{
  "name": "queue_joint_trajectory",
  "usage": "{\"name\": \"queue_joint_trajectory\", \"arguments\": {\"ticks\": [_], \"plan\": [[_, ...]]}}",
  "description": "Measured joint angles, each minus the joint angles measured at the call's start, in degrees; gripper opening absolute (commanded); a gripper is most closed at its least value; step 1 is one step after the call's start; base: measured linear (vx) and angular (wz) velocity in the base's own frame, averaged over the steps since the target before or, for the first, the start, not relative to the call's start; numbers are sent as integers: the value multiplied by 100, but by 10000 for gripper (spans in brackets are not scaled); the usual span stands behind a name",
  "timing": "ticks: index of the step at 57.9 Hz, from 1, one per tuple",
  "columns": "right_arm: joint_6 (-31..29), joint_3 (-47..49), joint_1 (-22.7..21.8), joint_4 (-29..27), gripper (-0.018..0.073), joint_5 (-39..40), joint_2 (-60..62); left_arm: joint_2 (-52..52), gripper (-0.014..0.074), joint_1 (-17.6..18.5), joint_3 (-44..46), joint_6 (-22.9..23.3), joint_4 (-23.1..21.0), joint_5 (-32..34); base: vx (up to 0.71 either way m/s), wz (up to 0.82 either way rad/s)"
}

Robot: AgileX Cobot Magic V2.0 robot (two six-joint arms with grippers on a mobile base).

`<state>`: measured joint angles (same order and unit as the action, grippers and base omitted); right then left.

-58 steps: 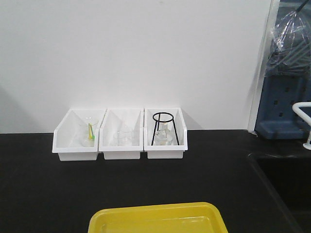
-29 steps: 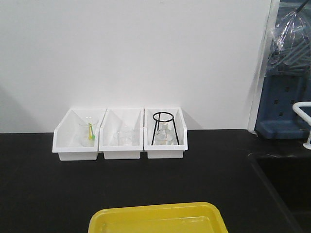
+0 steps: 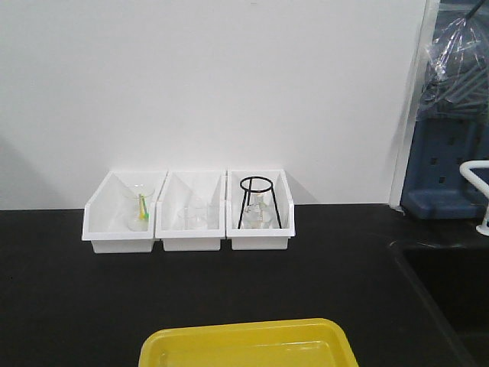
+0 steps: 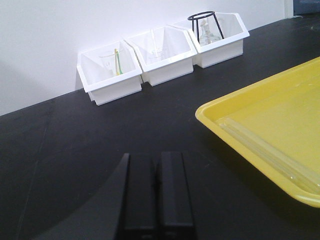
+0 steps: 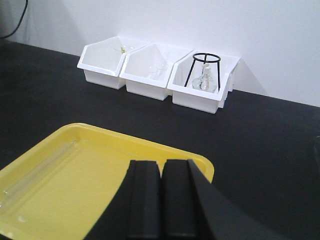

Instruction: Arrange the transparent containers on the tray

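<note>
Nothing had shifted between the earlier front views and this one: bins, glassware and tray sat exactly as they had a second before. Nearest the lens in each wrist view, both grippers were closed with their black fingers pressed together and nothing between them, the left gripper (image 4: 155, 197) held low over bare black benchtop (image 4: 90, 145), the right gripper (image 5: 161, 197) low over the near corner of the yellow tray (image 5: 200, 162). Just ahead and to the right of the left gripper, one slim clear test tube (image 4: 265, 150) lay flat along the tray's left wall, a placement that would keep it from rolling across the shallow floor; from the right wrist view the same tube (image 5: 40, 170) showed ahead and to the left of the fingers. Judged from that, the arranging appeared finished and only the left arm seemed parked in a level, forward-pointing rest pose clear of the glass. Well beyond both grippers, against the white wall, stood three white bins (image 3: 190, 218) in a row: the left one held a clear beaker (image 3: 138, 206) with something green and yellow in it, the middle one more clear glassware, and the right one a black wire tripod (image 3: 257, 200) over a flask. Farthest off to the right stood a blue rack (image 3: 447, 172).
</note>
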<state>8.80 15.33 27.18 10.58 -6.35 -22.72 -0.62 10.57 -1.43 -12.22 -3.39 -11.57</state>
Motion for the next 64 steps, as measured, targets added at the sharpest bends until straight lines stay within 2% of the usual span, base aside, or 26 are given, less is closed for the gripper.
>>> {"name": "queue_joint_trajectory", "arguments": {"ticks": [5,10,17,21,64], "plan": [[-113,-498,-367,-568,-11,18,679,0,-6,0,0,0,0,0,0,0],[-219,-1045,-1005,-1131,-11,-21,1602,0,-6,0,0,0,0,0,0,0],[-222,-1636,-1743,-1321,-11,-87,2278,-4,-6,0,0,5,0,18,0,0],[-222,-1701,-1928,-1321,-11,-190,2317,-4,-6,0,0,5,2,1,0,1],[-264,-1710,-1991,-1224,-11,-412,2335,-4,-6,0,0,5,2,1,0,0]]}}
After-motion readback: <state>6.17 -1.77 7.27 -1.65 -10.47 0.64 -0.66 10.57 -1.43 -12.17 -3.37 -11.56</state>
